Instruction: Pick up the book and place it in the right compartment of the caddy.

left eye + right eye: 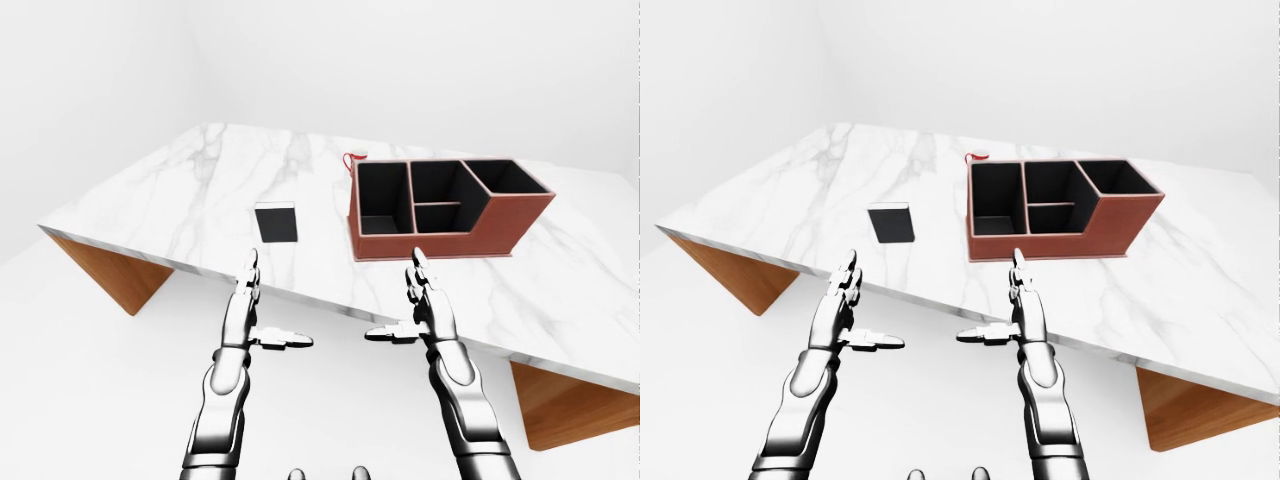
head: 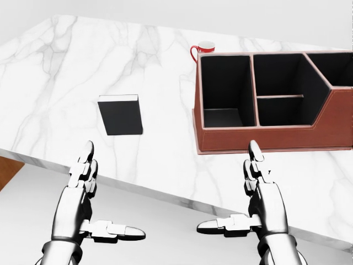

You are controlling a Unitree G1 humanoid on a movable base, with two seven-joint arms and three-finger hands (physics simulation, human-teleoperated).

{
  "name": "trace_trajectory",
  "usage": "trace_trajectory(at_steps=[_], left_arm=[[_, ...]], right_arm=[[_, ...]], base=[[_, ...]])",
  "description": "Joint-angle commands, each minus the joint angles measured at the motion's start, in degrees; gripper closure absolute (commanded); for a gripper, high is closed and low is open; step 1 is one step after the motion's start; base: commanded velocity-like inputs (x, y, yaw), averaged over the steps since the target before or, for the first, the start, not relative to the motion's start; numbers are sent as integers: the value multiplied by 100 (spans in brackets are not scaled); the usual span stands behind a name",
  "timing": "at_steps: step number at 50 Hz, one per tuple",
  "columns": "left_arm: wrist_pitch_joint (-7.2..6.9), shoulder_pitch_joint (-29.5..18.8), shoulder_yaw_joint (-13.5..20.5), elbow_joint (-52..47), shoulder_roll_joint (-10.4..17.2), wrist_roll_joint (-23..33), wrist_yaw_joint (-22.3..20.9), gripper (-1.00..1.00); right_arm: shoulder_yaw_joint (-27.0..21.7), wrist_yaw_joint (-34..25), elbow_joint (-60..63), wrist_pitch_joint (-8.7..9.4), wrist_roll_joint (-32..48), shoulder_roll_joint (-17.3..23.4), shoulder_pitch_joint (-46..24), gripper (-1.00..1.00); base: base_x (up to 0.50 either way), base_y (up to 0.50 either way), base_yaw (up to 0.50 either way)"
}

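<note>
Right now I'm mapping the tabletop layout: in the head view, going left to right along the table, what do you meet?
book → red mug → caddy
</note>
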State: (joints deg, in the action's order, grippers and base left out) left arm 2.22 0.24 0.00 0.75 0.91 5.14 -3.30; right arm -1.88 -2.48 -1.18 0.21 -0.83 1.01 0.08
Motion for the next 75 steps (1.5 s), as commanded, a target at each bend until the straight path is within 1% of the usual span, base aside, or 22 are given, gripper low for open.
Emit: trace_trajectory(at_steps=[1,2,5,17,21,24,28,34,35,40,42,51,56,61,62,64,69,70,75], left_arm=[[0,0,0,-1,1,0,-1,-100],[0,0,0,-1,1,1,0,-100],[-3,0,1,-2,0,-1,-1,-100],[-3,0,0,-2,2,1,-1,-100],[0,0,0,-1,2,1,-1,-100],[0,0,0,-1,2,1,-2,-100],[-2,0,0,-2,1,1,0,-100],[-6,1,0,-4,1,3,1,-100],[1,0,0,-1,1,0,-1,-100],[1,0,0,-1,1,1,-1,-100],[-2,0,1,-2,1,-1,-1,-100],[-3,0,0,-2,1,0,-2,-100],[-3,0,0,-2,1,0,-1,-100],[-1,0,0,-1,1,1,-1,-100],[0,0,0,-1,1,2,0,-100],[-3,0,1,-2,1,-1,-1,-100],[1,0,0,-1,2,1,-1,-100],[-1,0,1,-2,1,-1,-1,-100],[-3,0,1,-2,1,0,1,-100]], right_arm=[[-4,-4,-13,-7,-2,2,-6,-100],[-3,-3,2,8,-3,2,-6,-100],[-7,-3,-56,-38,-1,1,-19,-100],[5,2,5,-4,4,-3,6,-100],[13,5,77,45,7,-6,28,-100],[5,-2,31,8,3,-2,20,-100],[5,0,56,34,4,-2,19,-100],[29,-14,104,12,50,-1,42,-100],[22,-2,48,-22,47,-10,19,-100],[22,-6,79,-7,42,-7,28,-100],[17,-11,41,-42,40,-5,23,-100],[12,-14,4,-57,36,-3,9,-100],[20,-9,70,-4,40,-5,25,-100],[18,-12,46,-26,43,-3,21,-100],[20,-7,203,137,37,1,18,-100],[18,-11,85,13,43,-5,25,-100],[16,-13,36,-25,47,-3,19,-100],[16,-12,60,0,46,-2,17,-100],[16,-15,38,-27,49,-1,23,-100]], base=[[10,-30,0],[10,-30,0],[10,-29,0],[10,-29,0],[10,-29,0],[10,-29,0],[7,-20,0],[1,-2,0],[31,7,0],[37,9,0],[40,10,0],[40,10,0],[41,10,0],[37,9,0],[31,9,0],[29,8,0],[25,8,0],[22,7,0],[18,6,0]])
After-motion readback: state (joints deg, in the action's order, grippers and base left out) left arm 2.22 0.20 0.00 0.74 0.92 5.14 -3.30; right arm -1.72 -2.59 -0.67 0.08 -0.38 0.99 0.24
